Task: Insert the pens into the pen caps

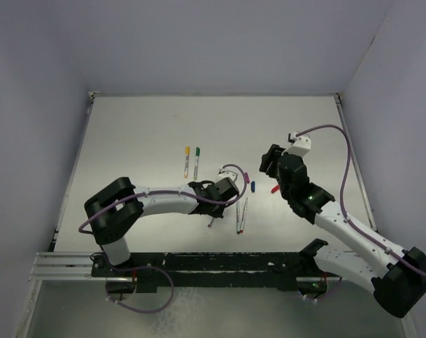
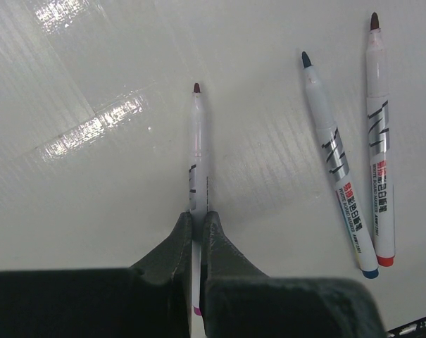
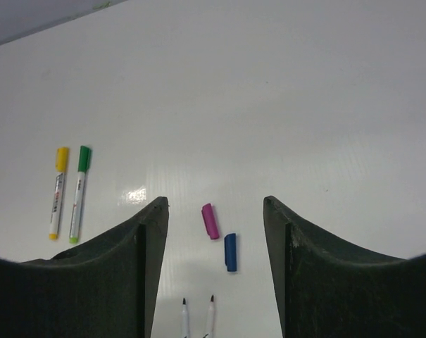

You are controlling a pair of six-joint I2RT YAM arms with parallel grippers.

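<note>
My left gripper [image 2: 196, 215] is shut on a whitish pen [image 2: 197, 151] with a magenta end, held low over the table with its dark tip pointing away. To its right lie a blue-ended pen [image 2: 336, 158] and a red-ended pen [image 2: 378, 141], both uncapped. My right gripper [image 3: 214, 201] hangs open above the table with nothing between its fingers. Below it lie the magenta cap [image 3: 210, 221] and the blue cap [image 3: 230, 252]. A red cap [image 1: 275, 188] lies beside the right arm. The yellow pen [image 3: 58, 190] and the green pen [image 3: 79, 191] lie capped, side by side.
The white table [image 1: 128, 141] has raised edges at the left, back and right. The left gripper [image 1: 216, 201] and the right gripper [image 1: 271, 160] are close together near the middle. A purple cable [image 1: 234, 169] loops above the left wrist.
</note>
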